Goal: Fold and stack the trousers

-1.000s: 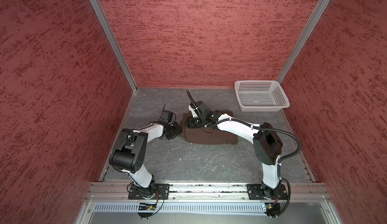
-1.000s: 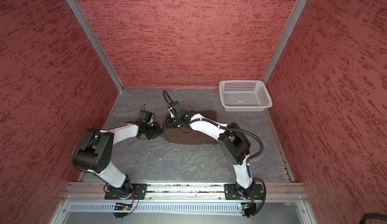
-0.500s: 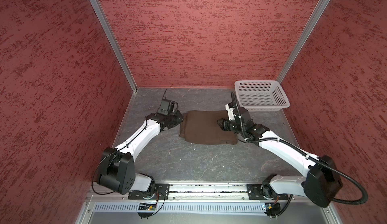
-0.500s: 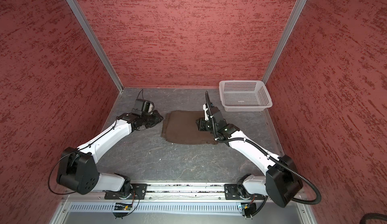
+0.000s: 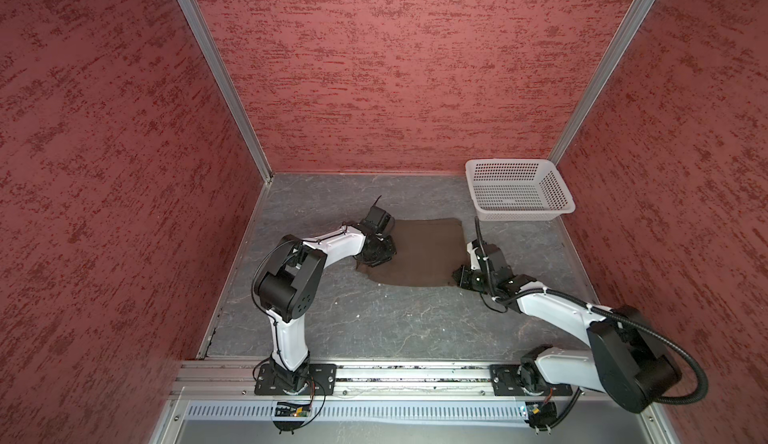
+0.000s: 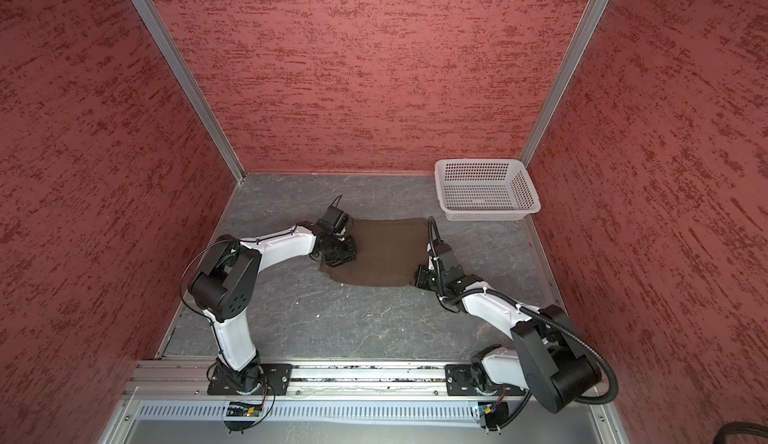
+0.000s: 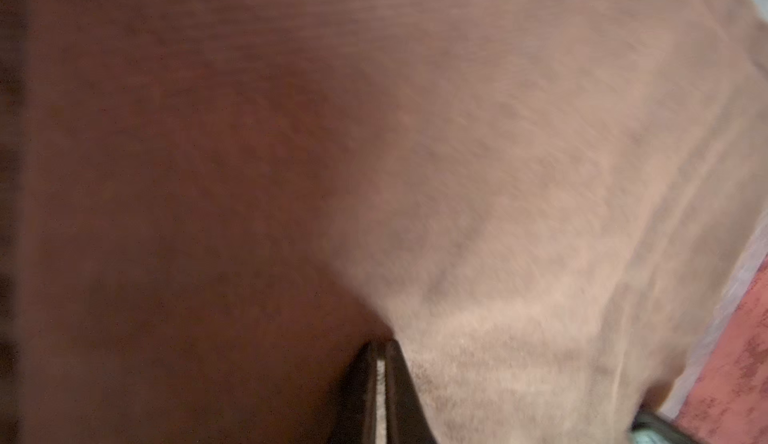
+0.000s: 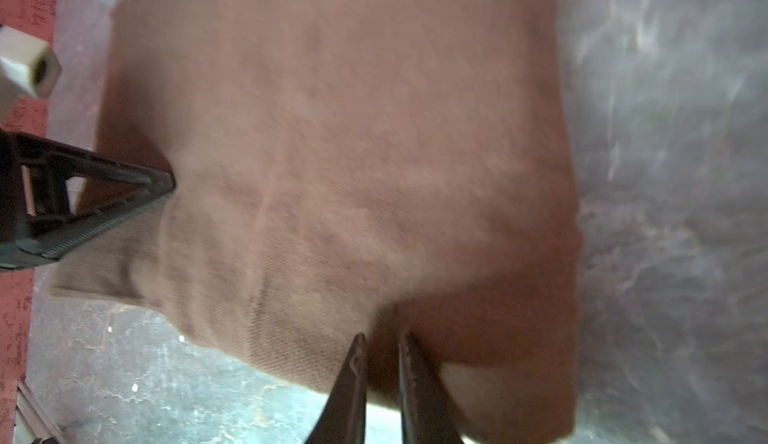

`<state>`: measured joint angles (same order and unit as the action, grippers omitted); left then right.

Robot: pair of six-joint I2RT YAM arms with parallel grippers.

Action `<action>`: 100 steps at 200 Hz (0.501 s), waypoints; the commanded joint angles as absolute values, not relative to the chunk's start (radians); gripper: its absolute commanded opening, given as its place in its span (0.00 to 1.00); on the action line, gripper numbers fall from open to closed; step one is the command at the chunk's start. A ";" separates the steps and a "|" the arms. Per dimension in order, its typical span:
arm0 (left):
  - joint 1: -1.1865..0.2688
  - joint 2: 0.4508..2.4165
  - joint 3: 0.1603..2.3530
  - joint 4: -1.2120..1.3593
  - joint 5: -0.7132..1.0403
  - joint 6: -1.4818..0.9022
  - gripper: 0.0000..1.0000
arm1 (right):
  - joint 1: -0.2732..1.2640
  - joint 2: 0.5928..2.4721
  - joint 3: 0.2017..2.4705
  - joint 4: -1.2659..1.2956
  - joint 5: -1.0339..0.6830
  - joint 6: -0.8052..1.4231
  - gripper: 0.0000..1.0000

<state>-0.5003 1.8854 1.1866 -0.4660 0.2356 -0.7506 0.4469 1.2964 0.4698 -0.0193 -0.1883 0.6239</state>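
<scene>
Now the folded trousers [image 5: 424, 251] lie flat on the tabletop [image 5: 374, 321], just beside the white basket [image 5: 523, 214]. Our left tool [image 5: 380, 253], jaws together, sits on their edge farthest from the basket. Our right tool [image 5: 459, 276] pinches the corner on the basket's side, so we judge it nearer.

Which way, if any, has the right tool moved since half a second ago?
Yes. In a top view the right tool has moved away from the white basket, toward the near rail, to the near right corner of the trousers.
</scene>
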 commanded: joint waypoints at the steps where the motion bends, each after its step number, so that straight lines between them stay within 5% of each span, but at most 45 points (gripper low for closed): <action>1: -0.475 1.916 1.164 -0.449 0.247 -0.753 0.07 | 0.442 1.310 0.407 0.096 -0.199 0.715 0.17; 51: -0.388 1.903 1.087 -0.442 0.250 -0.753 0.05 | 0.459 1.407 0.410 0.171 -0.226 0.746 0.18; 100: -0.194 1.798 0.993 -0.473 0.220 -0.704 0.05 | 0.629 1.686 0.686 0.141 -0.239 0.677 0.17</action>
<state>-0.2897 1.8202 1.0534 -0.3645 0.3214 -0.7452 0.5480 1.5517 0.5900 0.1802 -0.2085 0.7013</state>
